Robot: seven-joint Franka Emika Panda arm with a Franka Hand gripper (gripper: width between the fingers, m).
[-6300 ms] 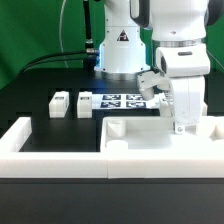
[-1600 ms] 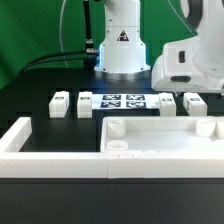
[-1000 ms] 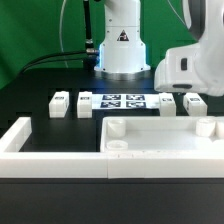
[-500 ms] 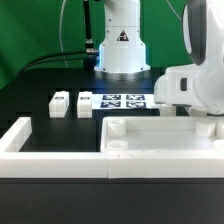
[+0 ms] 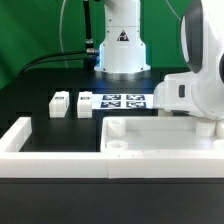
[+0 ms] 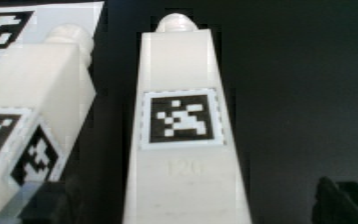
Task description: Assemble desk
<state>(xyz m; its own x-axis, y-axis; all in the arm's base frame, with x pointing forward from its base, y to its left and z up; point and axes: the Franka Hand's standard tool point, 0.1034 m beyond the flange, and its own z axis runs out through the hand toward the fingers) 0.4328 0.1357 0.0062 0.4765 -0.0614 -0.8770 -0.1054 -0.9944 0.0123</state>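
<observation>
Hovering above two leg posts (image 6: 185, 110), the end effector (image 6: 190, 205) is spread wide; two more posts (image 5: 58, 104), one tabletop (image 5: 160, 138) nearby.

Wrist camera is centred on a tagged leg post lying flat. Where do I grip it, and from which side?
Take the leg post across its two long side faces, near the tagged middle, coming in at a low slant from its near end. It lies flat on the table, tag up, long and narrow. The neighbouring leg post lies close alongside, leaving only a narrow gap there.
</observation>
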